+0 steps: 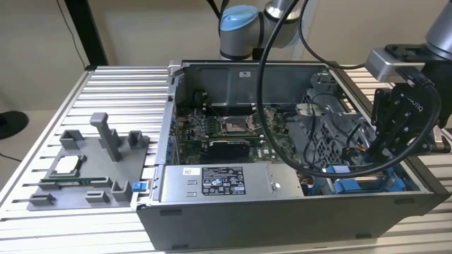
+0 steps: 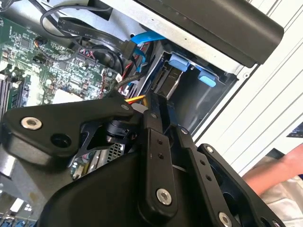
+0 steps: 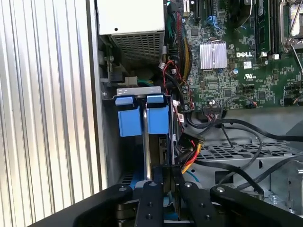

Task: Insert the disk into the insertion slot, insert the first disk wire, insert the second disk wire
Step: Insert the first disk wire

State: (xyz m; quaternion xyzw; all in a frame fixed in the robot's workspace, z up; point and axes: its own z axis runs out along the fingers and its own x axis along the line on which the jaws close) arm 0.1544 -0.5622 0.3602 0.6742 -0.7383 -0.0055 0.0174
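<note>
One disk (image 3: pixel 147 151) — long axis, blue tabs (image 3: pixel 130 120) toward power-supply box (image 3: pixel 132 19), gripper (image 3: pixel 165 194) opposite

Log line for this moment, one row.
gripper: at insertion slot | disk: on edge inside slot | cables: lying beside slot

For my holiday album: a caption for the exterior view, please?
Robot arm's gripper reaches into an open computer case beside the blue-railed insertion slot.

Wires (image 3: pixel 185 158) are crowding 1 side of the insertion slot (image 3: pixel 129 120), the case wall (image 3: pixel 97 142) is hemming the other, and the power-supply box (image 3: pixel 130 28) is closing 1 end; the top is lying open, where the pincer (image 3: pixel 165 178) is hanging.
</note>
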